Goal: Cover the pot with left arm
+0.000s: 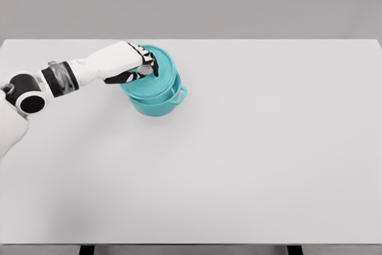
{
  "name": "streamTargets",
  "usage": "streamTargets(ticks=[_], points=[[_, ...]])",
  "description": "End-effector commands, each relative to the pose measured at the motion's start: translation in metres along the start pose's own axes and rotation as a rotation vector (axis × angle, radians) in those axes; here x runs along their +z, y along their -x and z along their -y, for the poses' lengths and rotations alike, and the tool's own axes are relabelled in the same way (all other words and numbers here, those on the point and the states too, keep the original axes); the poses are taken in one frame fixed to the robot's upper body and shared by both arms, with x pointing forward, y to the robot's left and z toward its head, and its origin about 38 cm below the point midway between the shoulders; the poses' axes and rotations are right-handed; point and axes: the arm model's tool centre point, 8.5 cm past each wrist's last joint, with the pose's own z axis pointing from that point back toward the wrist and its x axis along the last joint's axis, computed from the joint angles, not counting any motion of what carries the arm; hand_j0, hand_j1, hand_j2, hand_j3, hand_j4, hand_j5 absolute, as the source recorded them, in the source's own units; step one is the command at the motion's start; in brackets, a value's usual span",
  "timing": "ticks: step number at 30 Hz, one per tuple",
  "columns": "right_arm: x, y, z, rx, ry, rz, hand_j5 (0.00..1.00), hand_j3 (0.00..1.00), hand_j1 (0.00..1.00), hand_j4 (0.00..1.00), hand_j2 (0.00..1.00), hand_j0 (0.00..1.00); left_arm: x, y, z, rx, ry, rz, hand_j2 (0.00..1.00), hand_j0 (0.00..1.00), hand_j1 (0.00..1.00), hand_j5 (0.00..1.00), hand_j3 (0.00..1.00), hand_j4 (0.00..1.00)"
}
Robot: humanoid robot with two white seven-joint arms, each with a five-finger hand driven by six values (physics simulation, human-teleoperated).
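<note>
holding the teal lid (pixel 156 74) by its small knob, the left hand (pixel 132 64) has its dark fingers (pixel 149 64) curled in and pinching that knob from the 9 o'clock side, the white arm reaching in from the left edge of the head view. the lid sits tilted over the teal pot (pixel 156 101), its 12 o'clock edge lifted higher than the near edge, so it looks not fully seated on the rim. the pot stands on the white surface (pixel 250 159) toward 10 o'clock from the middle, one side handle pointing to 3 o'clock. the right hand is out of view

the likely trouble: if the fingers let go while the lid leans, it could slide off toward 12 o'clock or rest crooked on the rim. pressing down off-centre could also nudge or tip the light pot toward 3 o'clock. levelling the lid over the rim before release seems the safer call
</note>
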Motion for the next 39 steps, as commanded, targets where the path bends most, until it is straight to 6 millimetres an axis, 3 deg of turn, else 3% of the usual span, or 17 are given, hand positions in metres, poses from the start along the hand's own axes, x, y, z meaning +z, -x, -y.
streamTargets(ticks=[1, 14, 26, 35, 39], points=[[0.000, 0.000, 0.000, 0.000, -0.001, -0.001, 1.00, 1.00, 1.00, 1.00, 1.00, 1.00, -0.005, -0.001, 0.004, 0.017, 0.000, 0.003, 0.49, 0.49, 0.49, 0.49, 0.49, 0.49], [0.000, 0.000, 0.000, 0.000, 0.000, 0.000, 1.00, 1.00, 1.00, 1.00, 1.00, 1.00, -0.012, 0.002, 0.019, 0.045, 0.030, -0.007, 0.50, 0.50, 0.50, 0.50, 0.50, 0.50], [0.000, 0.000, 0.000, 0.000, 0.000, 0.000, 1.00, 1.00, 1.00, 1.00, 1.00, 1.00, -0.012, 0.001, 0.018, 0.046, 0.028, -0.005, 0.50, 0.50, 0.50, 0.50, 0.50, 0.50], [0.000, 0.000, 0.000, 0.000, 0.000, -0.001, 1.00, 1.00, 1.00, 1.00, 1.00, 1.00, -0.012, 0.002, 0.020, 0.048, 0.030, -0.006, 0.63, 0.63, 0.63, 0.63, 0.63, 0.63], [0.000, 0.000, 0.000, 0.000, 0.000, 0.000, 1.00, 1.00, 1.00, 1.00, 1.00, 1.00, -0.012, 0.002, 0.020, 0.046, 0.031, -0.007, 0.63, 0.63, 0.63, 0.63, 0.63, 0.63]])
